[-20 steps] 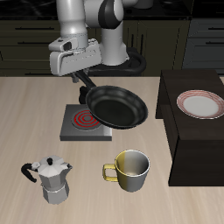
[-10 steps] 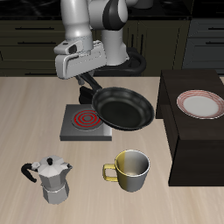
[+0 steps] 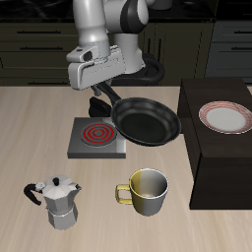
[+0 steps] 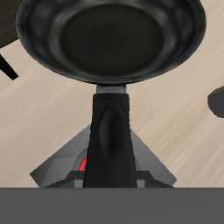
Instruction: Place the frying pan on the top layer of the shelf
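- While we hold the frying pan (image 3: 147, 120) by its long black handle, the gripper (image 3: 99, 94) has its fingers clamped on that handle, and the pan hangs in the air above the table (image 3: 30, 138).
- The round part of the pan is between the burner plate (image 3: 95, 139) and the shelf (image 3: 219, 162); its rim looks just beside the shelf's near side, but we cannot tell if they touch.
- In the wrist view the frying pan (image 4: 109, 35) is level and the burner plate (image 4: 54, 169) lies under the handle.
- On the top of the shelf we see a plate (image 3: 225, 117).
- A mug (image 3: 146, 192) and a moka pot (image 3: 57, 201) stand well in front of the burner plate, nearer the table's front edge.
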